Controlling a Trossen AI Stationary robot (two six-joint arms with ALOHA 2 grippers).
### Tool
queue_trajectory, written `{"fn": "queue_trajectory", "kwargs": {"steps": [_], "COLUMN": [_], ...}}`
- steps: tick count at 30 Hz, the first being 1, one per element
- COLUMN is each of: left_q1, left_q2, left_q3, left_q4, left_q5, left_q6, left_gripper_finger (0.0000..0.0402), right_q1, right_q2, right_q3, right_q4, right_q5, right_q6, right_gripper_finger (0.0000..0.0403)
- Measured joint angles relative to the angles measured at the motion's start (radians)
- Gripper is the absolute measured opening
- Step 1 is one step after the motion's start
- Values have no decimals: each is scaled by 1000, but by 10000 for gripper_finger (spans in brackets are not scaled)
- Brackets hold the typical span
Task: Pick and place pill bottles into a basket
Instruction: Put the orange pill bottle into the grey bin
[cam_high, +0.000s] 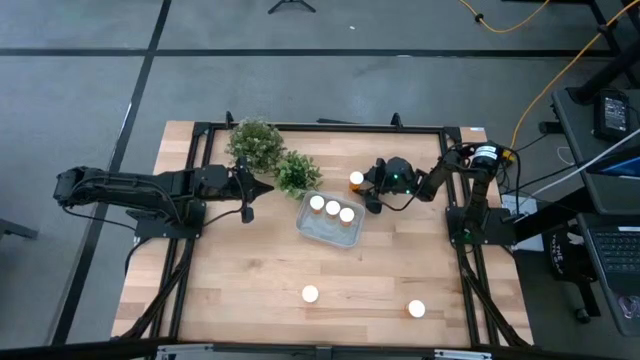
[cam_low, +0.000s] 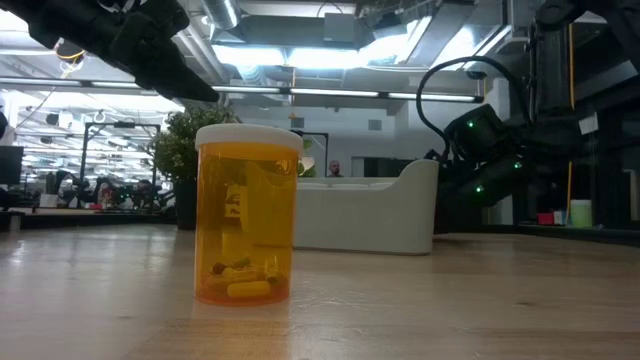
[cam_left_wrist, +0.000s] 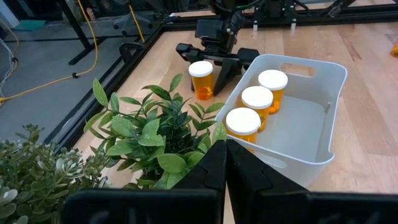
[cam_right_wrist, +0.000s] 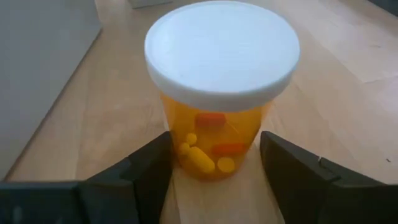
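Looking down from the high view, I see a pale wooden table (cam_high: 250, 290) with visible plank seams, framed by dark metal rails. My right gripper (cam_right_wrist: 214, 162) is low at the far side of the table, and its two dark fingers stand a little apart on both sides of one pill bottle (cam_right_wrist: 217, 93), near its orange wall but, as far as I can tell, not pressing it. This bottle is a smooth translucent orange cylinder with a flat round white cap, and I can see small yellow and orange pills lying at its bottom. It stands upright on the wood, just beside the far corner of the basket (cam_left_wrist: 329, 93). The basket is a pale, slightly translucent plastic bin with rounded corners and a handle slot in one end wall. Three capped bottles (cam_left_wrist: 258, 99) stand in a row along one long wall inside it, and the rest of its floor is free. Two more bottles (cam_high: 310, 294) stand on the near part of the table, well apart from each other and from the basket, with open wood around them. My left gripper (cam_left_wrist: 225, 163) waits beside the two bushy green plants (cam_high: 272, 155), and its fingers are pressed together, holding nothing.
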Motion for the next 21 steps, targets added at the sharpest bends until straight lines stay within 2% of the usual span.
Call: {"fn": "queue_trajectory", "kwargs": {"steps": [11,21], "left_q1": [0,0], "left_q2": [0,0], "left_q3": [0,0], "left_q4": [0,0], "left_q5": [0,0], "left_q6": [1,0], "left_gripper_finger": [3,6], "right_q1": [1,1], "right_q2": [2,1], "right_q3": [-1,-1], "right_q4": [14,16], "right_q5": [-9,-10], "right_q6": [-14,-15], "right_gripper_finger": [196,191]}}
